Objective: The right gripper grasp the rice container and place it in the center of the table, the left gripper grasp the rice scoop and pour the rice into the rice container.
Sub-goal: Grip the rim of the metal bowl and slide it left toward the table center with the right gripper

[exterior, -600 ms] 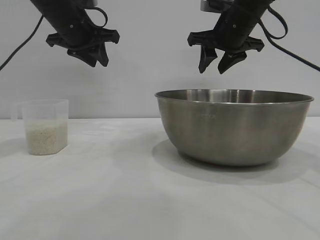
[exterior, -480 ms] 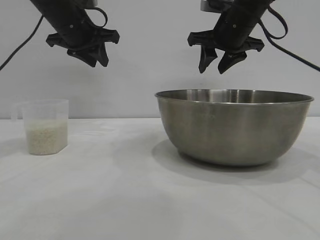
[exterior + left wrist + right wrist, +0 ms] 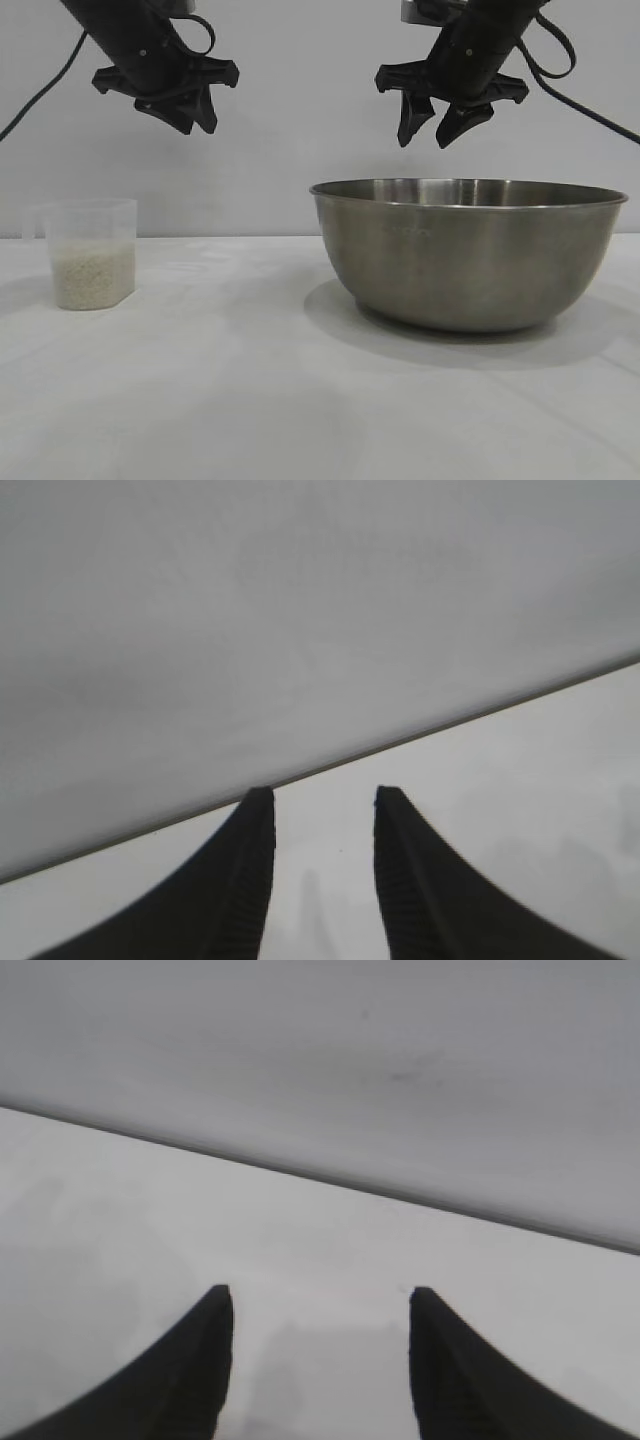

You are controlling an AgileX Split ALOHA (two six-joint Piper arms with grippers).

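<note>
The bowl [image 3: 468, 255] is sitting on the table [image 3: 250, 400] at about three o'clock from the middle of the exterior view, upright, its flared rim level. The scoop [image 3: 91, 253] is standing upright far over at nine o'clock, well apart from the bowl, with rice [image 3: 92, 277] filling roughly its lower half.

The right gripper [image 3: 437, 130] is hanging in the air at one o'clock, above the bowl's left part and clear of the rim — its fingers are standing spread with nothing between them. In the right wrist view the two fingers [image 3: 185, 1380] are showing a wide gap with only bare table in it.

The left gripper [image 3: 192, 118] is hovering at eleven o'clock, above and to the right of the scoop, touching nothing. Its fingers [image 3: 235, 890] are parted by a narrower gap — also empty, with only the table and the wall beyond showing.
</note>
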